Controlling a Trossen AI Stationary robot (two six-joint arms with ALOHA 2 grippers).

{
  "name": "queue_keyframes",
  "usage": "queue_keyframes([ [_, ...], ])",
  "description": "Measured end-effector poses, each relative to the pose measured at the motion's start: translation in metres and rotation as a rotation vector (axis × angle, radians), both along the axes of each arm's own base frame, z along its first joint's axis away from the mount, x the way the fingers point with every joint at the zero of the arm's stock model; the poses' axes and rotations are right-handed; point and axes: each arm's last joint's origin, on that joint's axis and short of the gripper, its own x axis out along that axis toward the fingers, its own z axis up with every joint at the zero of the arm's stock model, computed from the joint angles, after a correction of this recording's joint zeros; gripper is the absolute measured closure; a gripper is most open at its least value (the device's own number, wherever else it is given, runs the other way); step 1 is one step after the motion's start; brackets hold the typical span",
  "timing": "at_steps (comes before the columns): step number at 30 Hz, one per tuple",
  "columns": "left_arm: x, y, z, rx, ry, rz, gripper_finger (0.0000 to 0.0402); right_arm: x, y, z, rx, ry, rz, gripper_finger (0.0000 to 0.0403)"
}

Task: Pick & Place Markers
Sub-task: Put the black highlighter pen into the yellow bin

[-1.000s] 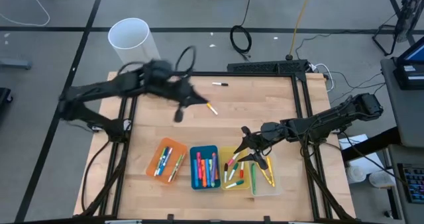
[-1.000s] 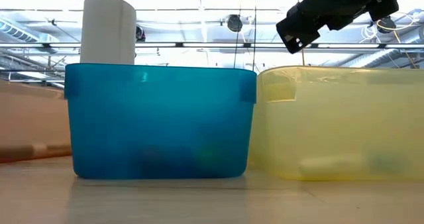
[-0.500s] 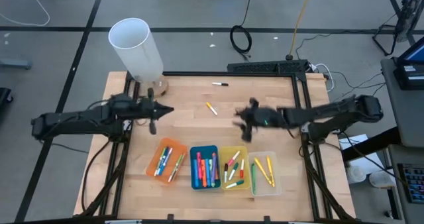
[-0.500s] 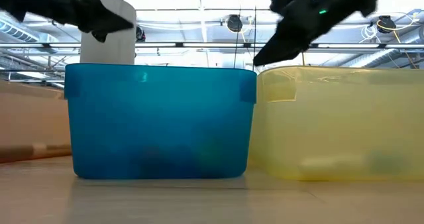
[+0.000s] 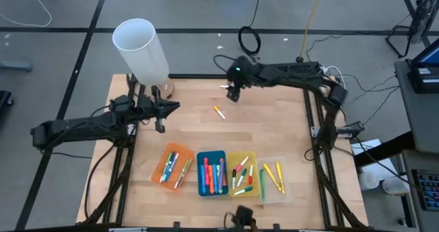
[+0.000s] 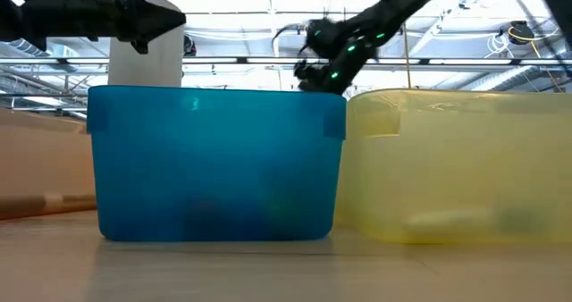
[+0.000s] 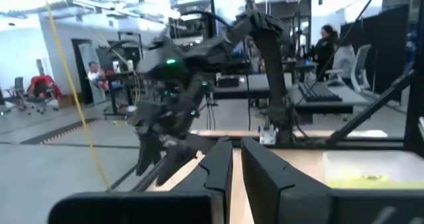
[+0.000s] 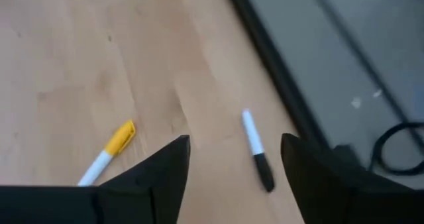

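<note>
The right gripper (image 8: 232, 177) hung with fingers (image 8: 162, 174) apart; the black-capped marker (image 8: 257, 151) lay between and just ahead of them. It needed to straddle the barrel crosswise. The left gripper (image 7: 235, 174), nearly shut, held nothing.

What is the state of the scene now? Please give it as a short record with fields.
loose markers: white marker with black cap near the table's far edge; white marker with yellow cap nearer the middle
right gripper: open, above the black-capped marker, holding nothing
left gripper: nearly shut, empty, over the table's left side
trays: orange tray, blue tray, yellow tray, clear tray, all holding markers
</note>
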Motion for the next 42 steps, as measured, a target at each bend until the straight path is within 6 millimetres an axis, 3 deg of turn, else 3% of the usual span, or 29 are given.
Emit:
queue_keyframes([
  [6,0.007,0.006,-0.006,-0.011,0.044,0.023,0.0365,0.019,-0.045,-0.043,0.147,0.23,-0.049,0.0169],
  [13,0.009,0.008,-0.006,-0.014,0.031,0.029,0.038,0.022,-0.071,-0.073,0.296,0.245,-0.082,0.0174],
  [19,0.009,0.008,-0.005,-0.011,0.029,0.03,0.0398,0.02,-0.071,-0.088,0.342,0.295,-0.065,0.0174],
  [24,0.009,0.008,-0.005,-0.011,0.025,0.03,0.0384,0.022,-0.069,-0.091,0.298,0.337,-0.06,0.0182],
  [36,0.009,0.008,-0.005,-0.013,0.025,0.03,0.0356,0.03,-0.059,-0.092,0.297,0.332,-0.068,0.0286],
  [42,0.009,0.008,-0.005,-0.01,0.026,0.03,0.0355,0.035,-0.054,-0.091,0.28,0.322,-0.038,0.0317],
])
